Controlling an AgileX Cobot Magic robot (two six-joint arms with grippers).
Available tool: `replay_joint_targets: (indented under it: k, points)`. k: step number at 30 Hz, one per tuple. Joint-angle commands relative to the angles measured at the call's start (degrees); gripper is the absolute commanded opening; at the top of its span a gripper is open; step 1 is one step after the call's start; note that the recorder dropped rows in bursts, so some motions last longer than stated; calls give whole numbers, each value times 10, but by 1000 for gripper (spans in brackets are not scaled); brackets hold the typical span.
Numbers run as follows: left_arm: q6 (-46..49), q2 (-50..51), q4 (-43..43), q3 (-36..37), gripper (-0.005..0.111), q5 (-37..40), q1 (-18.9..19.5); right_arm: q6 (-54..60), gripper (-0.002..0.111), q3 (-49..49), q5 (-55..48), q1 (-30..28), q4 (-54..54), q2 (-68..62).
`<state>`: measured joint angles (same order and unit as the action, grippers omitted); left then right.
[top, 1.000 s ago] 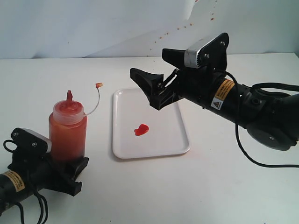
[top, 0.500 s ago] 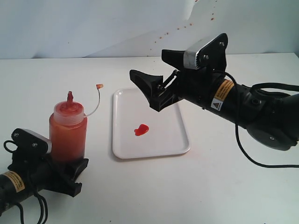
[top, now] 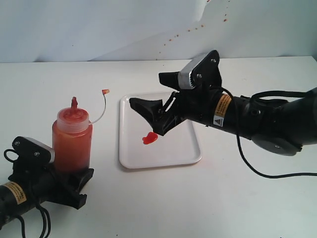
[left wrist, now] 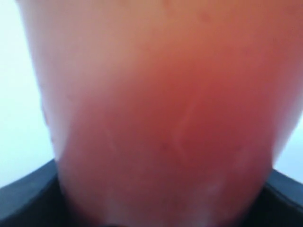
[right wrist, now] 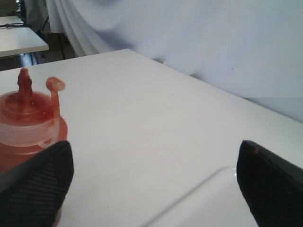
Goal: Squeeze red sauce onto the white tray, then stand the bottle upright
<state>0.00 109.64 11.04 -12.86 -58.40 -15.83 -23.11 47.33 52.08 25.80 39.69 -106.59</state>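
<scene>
Bottle (top: 72, 141) stands upright at lower left, left gripper (top: 79, 186) pinching its base, apparently to steady it; right gripper (top: 146, 89) hangs spread and empty over the central white tray (top: 183, 148) bearing the red sauce (top: 149, 139).

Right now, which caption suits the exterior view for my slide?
Bottle stands upright at left gripper; open right gripper hovers over white tray holding red sauce blob.

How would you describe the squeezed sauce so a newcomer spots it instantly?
Find the white tray in the middle of the exterior view. Near its centre lies the red sauce, a small glossy heart-shaped blob. It lies flat on the tray, unlike the tall upright bottle beside it, and dwarfs the tiny specks on the backdrop.
</scene>
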Motion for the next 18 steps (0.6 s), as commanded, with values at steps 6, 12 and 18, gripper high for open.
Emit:
replay_joint_targets:
  k: [6, 12, 18]
  points:
    - [5, -2, 0, -5, 0, -26, -1, -56, 85, 21, -1, 4, 81, -19]
    - [6, -2, 0, -5, 0, -26, -1, -60, 85, 21, 18, 17, 93, -19]
    - [4, -2, 0, -5, 0, -26, -1, -74, 85, 21, 25, 17, 94, -19]
